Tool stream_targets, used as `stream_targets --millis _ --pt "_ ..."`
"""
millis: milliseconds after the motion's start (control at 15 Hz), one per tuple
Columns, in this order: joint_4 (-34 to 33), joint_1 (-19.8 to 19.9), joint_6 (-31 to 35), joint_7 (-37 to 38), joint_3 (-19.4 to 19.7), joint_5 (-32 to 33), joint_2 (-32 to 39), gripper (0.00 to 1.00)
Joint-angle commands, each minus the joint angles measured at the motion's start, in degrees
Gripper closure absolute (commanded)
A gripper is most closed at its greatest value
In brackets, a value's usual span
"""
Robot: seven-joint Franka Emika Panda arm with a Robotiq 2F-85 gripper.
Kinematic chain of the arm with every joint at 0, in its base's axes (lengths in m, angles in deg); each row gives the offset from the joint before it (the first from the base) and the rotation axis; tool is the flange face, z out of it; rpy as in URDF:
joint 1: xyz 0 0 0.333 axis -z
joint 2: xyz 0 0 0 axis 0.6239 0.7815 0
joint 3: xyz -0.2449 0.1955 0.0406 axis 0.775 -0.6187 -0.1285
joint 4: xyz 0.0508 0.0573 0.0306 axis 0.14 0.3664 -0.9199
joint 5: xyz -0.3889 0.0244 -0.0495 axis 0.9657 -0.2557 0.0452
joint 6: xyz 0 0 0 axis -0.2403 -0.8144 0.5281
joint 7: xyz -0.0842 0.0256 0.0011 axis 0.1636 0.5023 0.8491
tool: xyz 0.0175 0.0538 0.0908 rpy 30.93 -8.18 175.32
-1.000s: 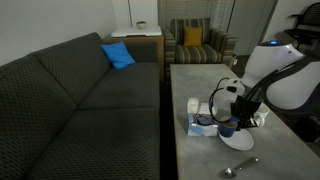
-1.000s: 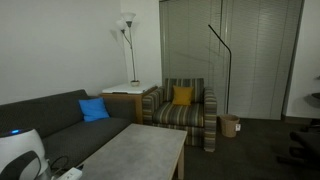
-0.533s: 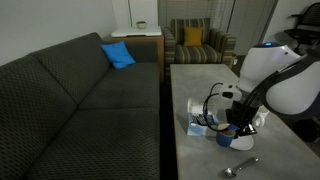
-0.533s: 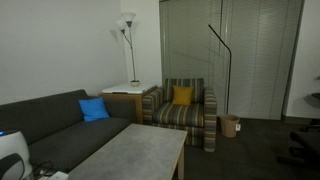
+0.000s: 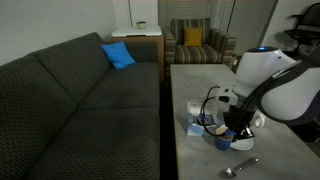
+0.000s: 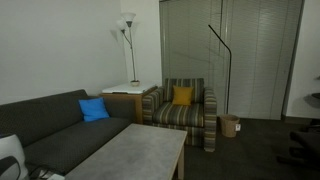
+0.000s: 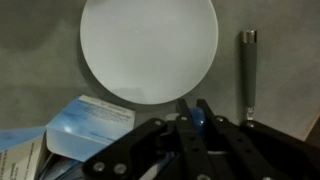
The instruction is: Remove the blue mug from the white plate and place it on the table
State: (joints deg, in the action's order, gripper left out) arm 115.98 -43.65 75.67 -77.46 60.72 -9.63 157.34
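My gripper [image 7: 196, 118] is shut on the blue mug [image 7: 196, 117]; its two fingers pinch the mug's wall. In the wrist view the round white plate [image 7: 148, 45] lies bare just beyond the fingertips, so the mug is off it. In an exterior view the gripper [image 5: 229, 130] holds the mug [image 5: 222, 141] low over the grey table [image 5: 195, 75], beside the plate [image 5: 244, 144], which the arm partly hides. I cannot tell whether the mug touches the table top.
A white-and-blue box [image 7: 88, 127] lies close beside the mug, also seen in an exterior view [image 5: 201, 126]. A metal spoon [image 7: 247, 70] lies on the other side [image 5: 240, 167]. A white mug [image 5: 196, 104] stands behind the box. A dark sofa [image 5: 80, 100] runs along the table.
The arm has moved toward the near end of the table and lower, carrying the blue mug off the plate to the spot beside it.
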Motion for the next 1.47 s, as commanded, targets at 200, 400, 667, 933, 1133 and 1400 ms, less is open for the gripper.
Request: stream_targets --millis 200,400,667,933,1133,1400 --pt "-6.8 -2.82 -1.28 2.23 1.12 -0.78 5.11 0.97" --pt "-8.71 -3.47 -1.34 3.24 0.88 -0.89 6.51 0.97" --pt "-11.32 -3.51 -2.08 3.51 0.37 -0.96 8.13 0.97" --pt "-13.28 -3.23 -3.61 2.94 0.21 -1.14 8.88 0.97" --pt "-14.71 -3.02 -5.17 2.28 0.03 -1.19 9.31 0.97" --pt "-16.35 -2.53 -6.8 0.29 -0.49 -1.0 10.05 0.97"
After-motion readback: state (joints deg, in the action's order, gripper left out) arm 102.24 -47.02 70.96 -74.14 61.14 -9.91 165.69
